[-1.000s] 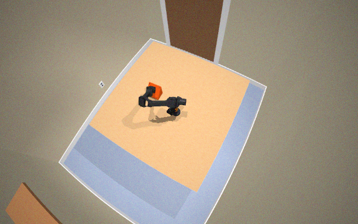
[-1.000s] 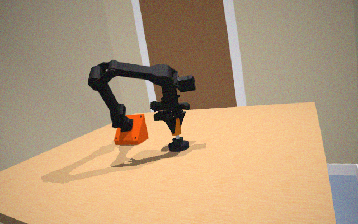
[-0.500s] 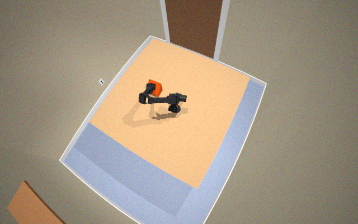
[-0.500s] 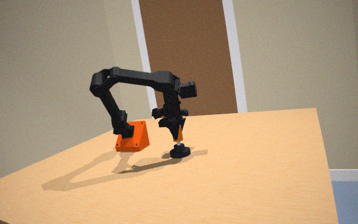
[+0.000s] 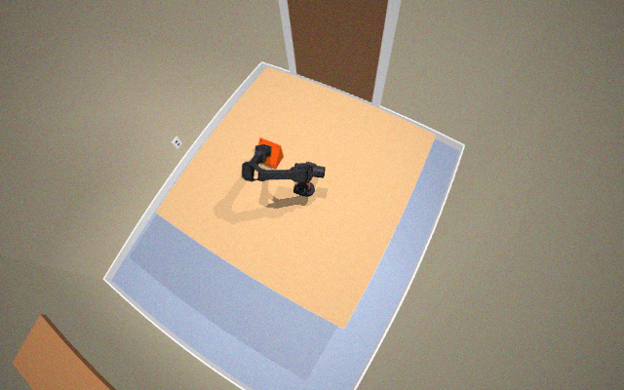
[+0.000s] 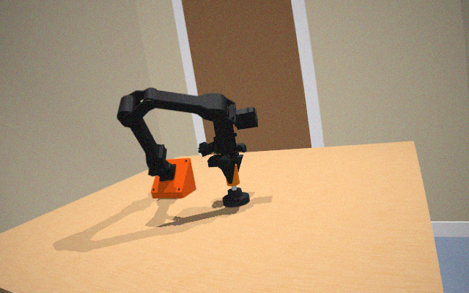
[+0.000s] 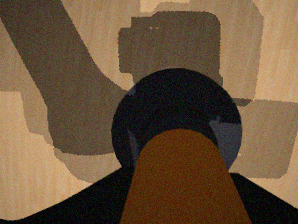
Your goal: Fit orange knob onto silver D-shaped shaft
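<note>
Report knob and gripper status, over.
Gripper shut on knob. Knob above pedestal, shaft still showing between, not seated. Nothing seen in the way; flat alignment can't be told.

Pedestal [image 5: 310, 190] [image 6: 236, 199] [image 7: 175, 95]: on the table [image 5: 336, 234] [image 6: 304, 227] [image 7: 15, 175], beneath the gripper [image 6: 233, 176]
Shaft [image 6: 234, 187]: on the pedestal
Door [image 5: 338, 44] [image 6: 245, 66]: behind the table
</note>
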You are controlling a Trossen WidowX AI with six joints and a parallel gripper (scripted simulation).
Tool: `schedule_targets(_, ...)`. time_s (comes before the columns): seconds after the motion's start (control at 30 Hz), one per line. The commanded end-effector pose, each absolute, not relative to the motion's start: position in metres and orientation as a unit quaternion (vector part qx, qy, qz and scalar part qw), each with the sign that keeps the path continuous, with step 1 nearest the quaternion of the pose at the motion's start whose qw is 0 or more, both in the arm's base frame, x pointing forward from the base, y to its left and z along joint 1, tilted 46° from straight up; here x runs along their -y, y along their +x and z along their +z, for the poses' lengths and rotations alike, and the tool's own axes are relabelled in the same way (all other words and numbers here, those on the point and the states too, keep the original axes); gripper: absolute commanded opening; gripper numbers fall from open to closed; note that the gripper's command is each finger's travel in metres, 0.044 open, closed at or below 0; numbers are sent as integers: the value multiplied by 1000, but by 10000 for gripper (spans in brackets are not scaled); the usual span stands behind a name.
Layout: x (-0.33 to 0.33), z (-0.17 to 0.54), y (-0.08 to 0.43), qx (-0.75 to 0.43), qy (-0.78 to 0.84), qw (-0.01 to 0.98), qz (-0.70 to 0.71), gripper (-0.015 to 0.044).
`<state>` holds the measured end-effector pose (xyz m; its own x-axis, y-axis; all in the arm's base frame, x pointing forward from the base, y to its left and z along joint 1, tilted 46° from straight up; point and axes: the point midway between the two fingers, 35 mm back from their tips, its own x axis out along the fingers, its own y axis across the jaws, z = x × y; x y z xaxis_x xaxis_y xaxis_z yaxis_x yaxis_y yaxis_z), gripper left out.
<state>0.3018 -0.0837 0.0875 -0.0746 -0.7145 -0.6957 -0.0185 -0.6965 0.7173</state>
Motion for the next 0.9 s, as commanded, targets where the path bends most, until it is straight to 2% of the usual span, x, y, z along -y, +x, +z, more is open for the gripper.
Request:
schedule_targets(0.0,85,88,302,292,629,262,-672,0)
schedule_targets(0.5,81,91,303,301,632,253,-668,0)
schedule_targets(0.63,81,90,303,352,650,203,-642,0)
schedule_targets(0.87,81,89,303,495,680,42,-540,0)
